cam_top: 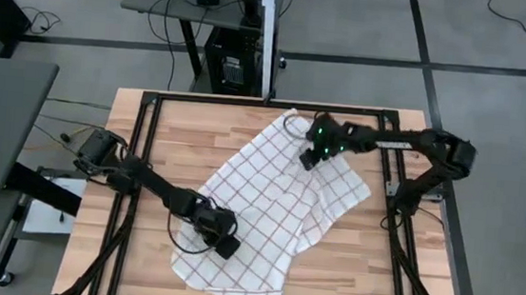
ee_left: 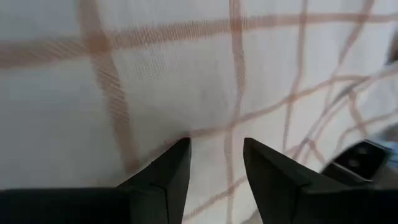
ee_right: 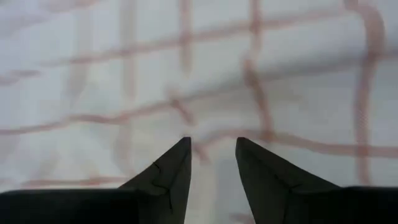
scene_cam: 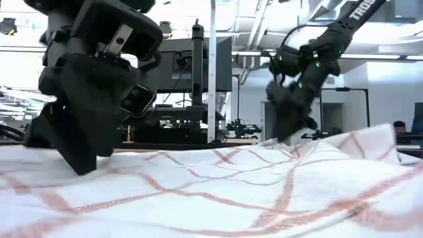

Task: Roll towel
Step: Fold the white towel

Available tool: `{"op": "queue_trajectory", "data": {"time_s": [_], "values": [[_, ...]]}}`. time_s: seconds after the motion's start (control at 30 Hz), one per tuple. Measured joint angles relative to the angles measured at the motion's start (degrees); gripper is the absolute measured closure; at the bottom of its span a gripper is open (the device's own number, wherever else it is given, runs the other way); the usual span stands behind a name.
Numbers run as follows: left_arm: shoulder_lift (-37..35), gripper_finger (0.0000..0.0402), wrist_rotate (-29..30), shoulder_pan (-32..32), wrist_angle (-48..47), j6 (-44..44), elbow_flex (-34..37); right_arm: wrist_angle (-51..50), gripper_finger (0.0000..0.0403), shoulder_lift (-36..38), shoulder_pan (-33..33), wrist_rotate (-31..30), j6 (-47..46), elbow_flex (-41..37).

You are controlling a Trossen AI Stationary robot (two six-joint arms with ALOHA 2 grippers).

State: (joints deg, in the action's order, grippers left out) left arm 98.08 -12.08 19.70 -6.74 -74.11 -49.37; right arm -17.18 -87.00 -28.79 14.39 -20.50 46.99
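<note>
Towel (cam_top: 267, 210): thin, limp, bunches easily. Left gripper (ee_left: 214, 152) and right gripper (ee_right: 212, 149) both slightly open, cloth directly under tips. Pinch an edge.

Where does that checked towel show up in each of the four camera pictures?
High view: towel spread diagonally across the table's middle.
Low view: towel fills the foreground.
Left wrist view: towel fills the picture.
Right wrist view: towel likewise.
Shared landmark: its reddish-brown grid lines.

The towel (cam_top: 272, 210) is sprawling diagonally over the middle of the desk (cam_top: 158, 148), leaving bare wood lying open at the far left and near right corners. The left hand (cam_top: 226, 245) and right hand (cam_top: 311, 157) are moving above opposite parts of the towel, blocking those approaches.
</note>
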Motion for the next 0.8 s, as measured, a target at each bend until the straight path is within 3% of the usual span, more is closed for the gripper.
{"op": "queue_trajectory", "data": {"time_s": [0.13,0.27,0.47,0.63,0.8], "values": [[-5.4,0.0267,4.4,-4.6,-16.6,11.1,-6.5,-3.0,0.028,7.2,3.3,1.7,-0.4,1.5],[-8.7,0.0267,12.4,-10.3,-27.1,23.6,-10.7,-5.6,0.028,13.8,11.6,1.1,-6.3,0.9],[-7.9,0.0267,11.1,-19.3,-27.0,38.1,-11.1,-6.3,0.028,16.4,33.0,-11.1,-20.2,-2.8],[-4.0,0.0267,9.0,-21.9,-26.4,46.7,-11.1,-7.1,0.028,13.3,51.2,-22.9,-33.2,-4.5],[1.3,0.0267,7.2,-21.5,-23.8,53.0,-11.0,-5.4,0.028,5.6,61.4,-32.2,-41.9,-4.5]]}}
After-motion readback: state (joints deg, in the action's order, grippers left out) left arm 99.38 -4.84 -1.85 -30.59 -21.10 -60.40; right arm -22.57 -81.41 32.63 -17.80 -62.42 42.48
